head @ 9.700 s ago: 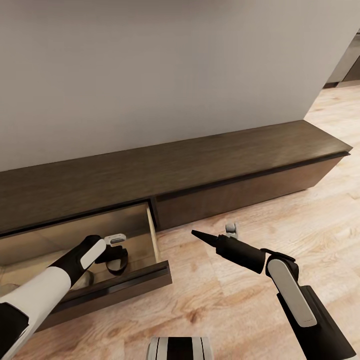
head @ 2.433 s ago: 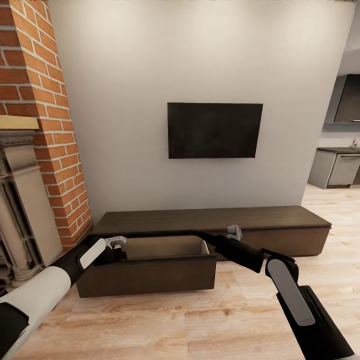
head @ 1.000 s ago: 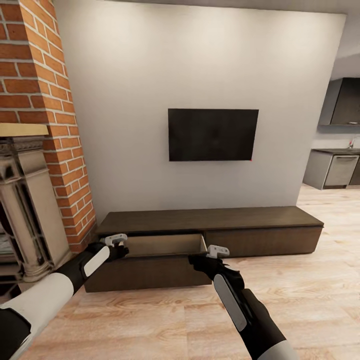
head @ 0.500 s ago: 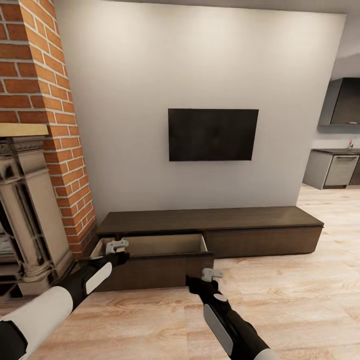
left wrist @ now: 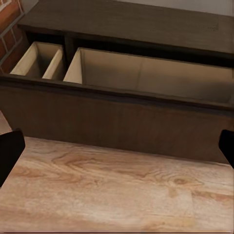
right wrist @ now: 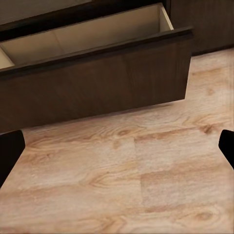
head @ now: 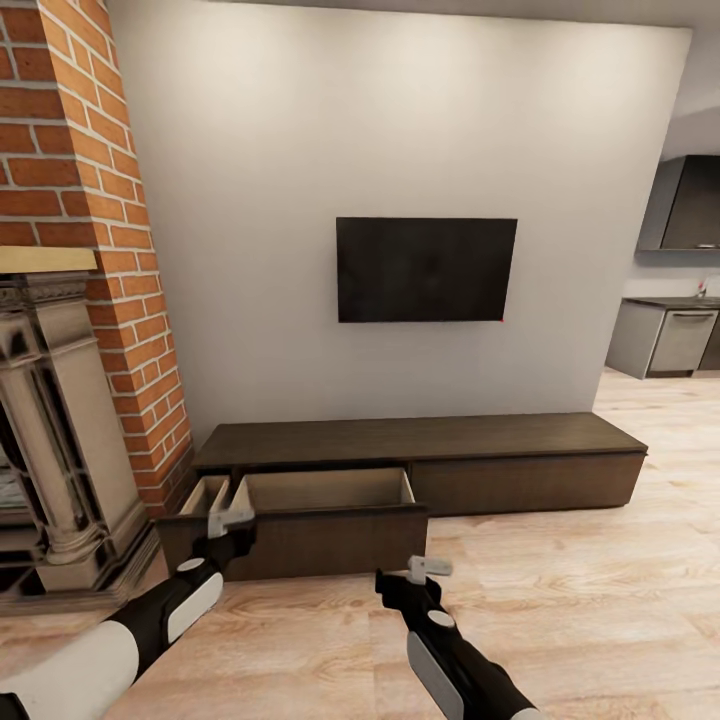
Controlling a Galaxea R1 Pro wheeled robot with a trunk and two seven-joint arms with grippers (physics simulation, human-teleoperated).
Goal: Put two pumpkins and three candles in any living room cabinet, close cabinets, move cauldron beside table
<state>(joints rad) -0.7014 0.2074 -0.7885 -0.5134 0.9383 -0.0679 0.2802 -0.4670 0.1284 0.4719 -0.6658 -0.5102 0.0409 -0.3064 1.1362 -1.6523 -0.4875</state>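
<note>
The cabinet runs long and low along the grey wall, dark brown. Its left drawer is pulled out, and the tan interior has a narrow side compartment; the drawer front hides the drawer's floor. My left gripper hovers above the floor in front of the drawer's left end, open, with its black fingertips far apart. My right gripper is open too, near the drawer's right corner, holding nothing. The pumpkins, candles, cauldron and table are out of view.
A red brick chimney and an ornate stone fireplace surround stand at the left, close to the drawer's end. A black TV hangs above the cabinet. Kitchen units lie far right. Light wood floor stretches in front.
I have backed away from the cabinet and the view has lifted. Over the last second both arms drew back from the drawer and sank lower. The drawer stays pulled out.
</note>
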